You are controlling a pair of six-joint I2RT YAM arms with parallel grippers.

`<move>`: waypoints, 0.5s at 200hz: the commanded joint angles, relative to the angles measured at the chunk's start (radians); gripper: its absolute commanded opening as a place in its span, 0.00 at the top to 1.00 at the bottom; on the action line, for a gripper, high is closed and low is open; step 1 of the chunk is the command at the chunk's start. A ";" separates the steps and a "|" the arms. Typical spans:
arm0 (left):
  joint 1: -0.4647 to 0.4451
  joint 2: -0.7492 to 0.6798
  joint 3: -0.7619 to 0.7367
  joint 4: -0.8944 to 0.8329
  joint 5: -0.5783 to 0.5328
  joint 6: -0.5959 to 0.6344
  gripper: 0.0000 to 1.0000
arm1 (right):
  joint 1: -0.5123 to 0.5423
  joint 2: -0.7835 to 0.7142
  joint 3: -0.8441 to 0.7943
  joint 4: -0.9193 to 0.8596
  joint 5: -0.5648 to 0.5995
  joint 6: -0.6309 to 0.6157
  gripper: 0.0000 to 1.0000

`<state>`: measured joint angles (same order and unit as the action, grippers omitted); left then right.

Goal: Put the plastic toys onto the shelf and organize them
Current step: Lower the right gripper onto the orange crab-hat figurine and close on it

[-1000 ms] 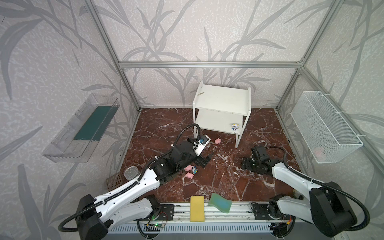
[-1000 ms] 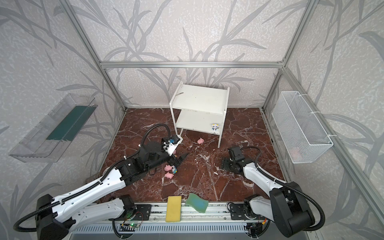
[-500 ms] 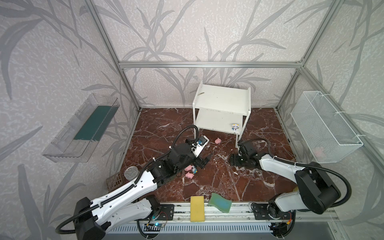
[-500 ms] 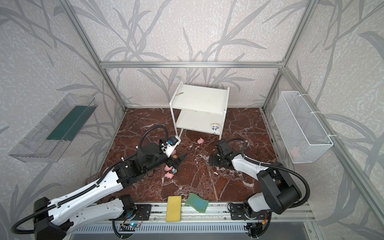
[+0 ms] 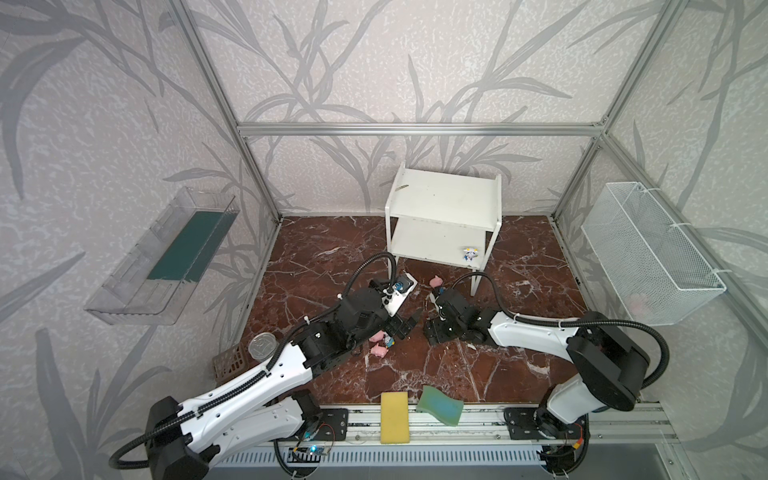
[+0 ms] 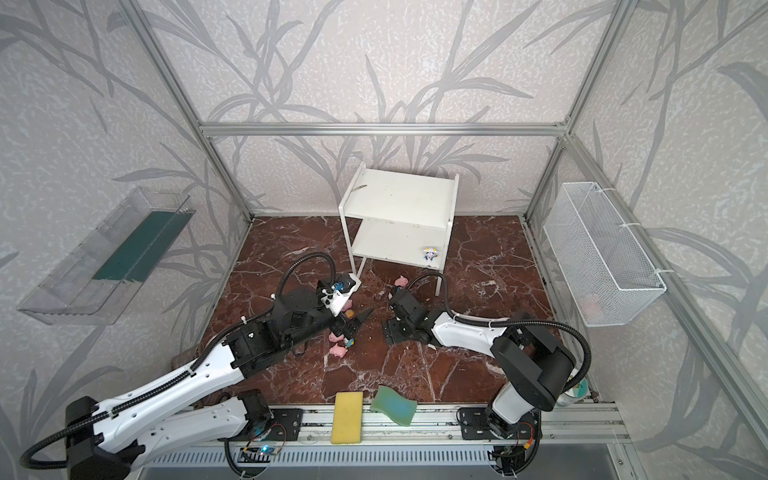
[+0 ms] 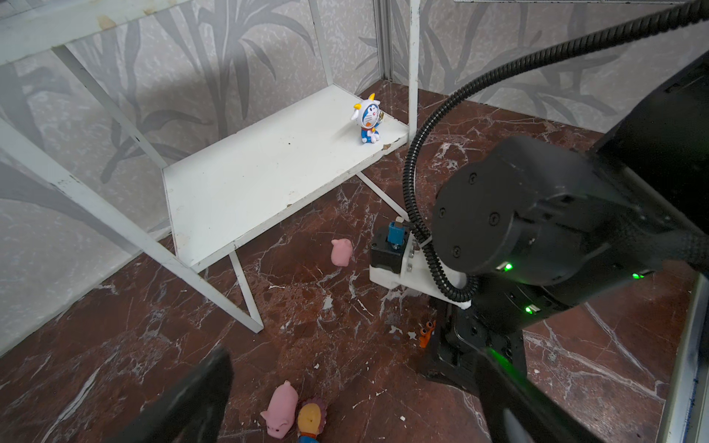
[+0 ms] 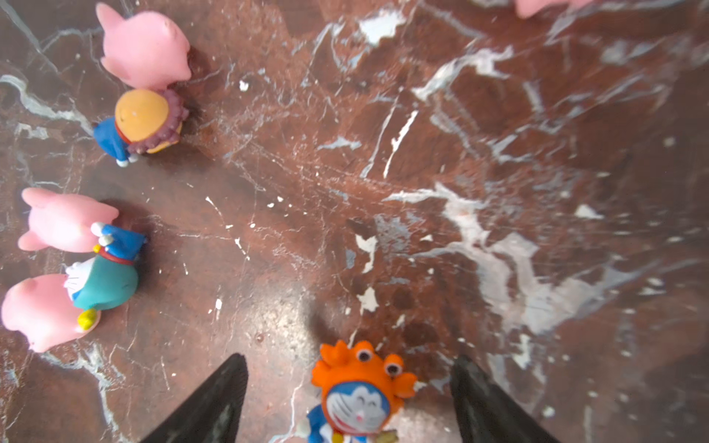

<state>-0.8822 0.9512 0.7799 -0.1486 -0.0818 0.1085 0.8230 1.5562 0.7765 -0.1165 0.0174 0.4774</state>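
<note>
red marble floor [image 5: 519, 257] bears the shelf [image 5: 440, 195] and scattered plastic toys [image 5: 379, 351]

1. This is a robot test cell in a lab, not a lived-in room: a booth of bare aluminium bars [image 5: 415, 129] boxes in the whole scene.
2. The walls [image 5: 104, 124] are flat panels papered with a grey leaf print, set inside that frame.
3. The floor [image 5: 519, 257] is a small slab with a red marble look.
4. A left arm [image 5: 257, 382] and a right arm [image 5: 536, 332], white and black, are mounted on a metal rail [image 5: 482, 428] along the front edge.
5. Ribbed cables [image 7: 407, 180] and a bare circuit board [image 5: 311, 449] with a lit lamp lie open to view.
6. The furnishings are household bits: a clear tray [image 5: 137, 291] and a wire basket [image 5: 648, 249] hang on the side walls, and a small white shelf [image 5: 444, 195] stands at the back.
</note>
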 commanded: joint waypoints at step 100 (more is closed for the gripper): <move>-0.003 0.000 -0.011 0.016 0.004 -0.012 0.01 | 0.002 -0.153 -0.141 -0.006 -0.010 0.109 0.47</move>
<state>-0.8825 0.9577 0.7765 -0.1429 -0.0803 0.1081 0.8230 1.3937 0.6598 -0.1387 0.0299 0.5385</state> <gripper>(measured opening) 0.992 0.544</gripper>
